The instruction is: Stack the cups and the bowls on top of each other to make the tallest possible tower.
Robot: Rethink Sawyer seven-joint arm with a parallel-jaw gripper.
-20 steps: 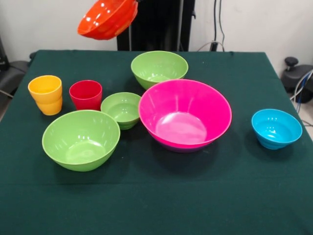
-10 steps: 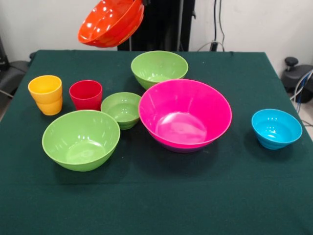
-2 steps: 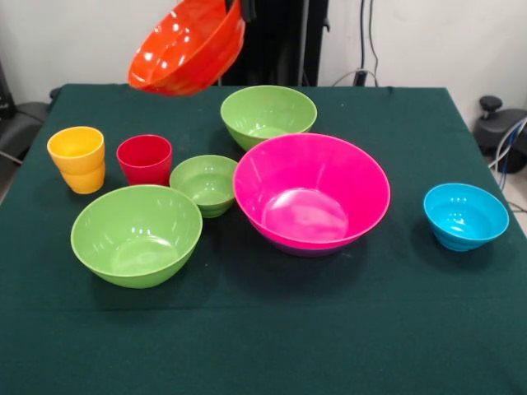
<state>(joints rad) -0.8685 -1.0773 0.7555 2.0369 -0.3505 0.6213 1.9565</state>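
Observation:
A wide orange bowl hangs tilted in the air above the table's far side, left of centre. My gripper is shut on its upper rim at the top edge of the view and is mostly cut off. On the green cloth stand a yellow cup, a red cup, a small lime bowl, a large lime bowl at the front and another lime bowl at the back. The big pink bowl sits in a purple bowl, of which only a sliver shows. A sky blue bowl stands alone at the right.
The table is covered in dark green cloth. A black knob-shaped object and cables lie beyond the table's right edge. A dark object sits off the left edge.
The orange bowl has come lower and nearer in the gripper's hold and tilted further, its opening turned more toward the camera. Nothing on the table has moved.

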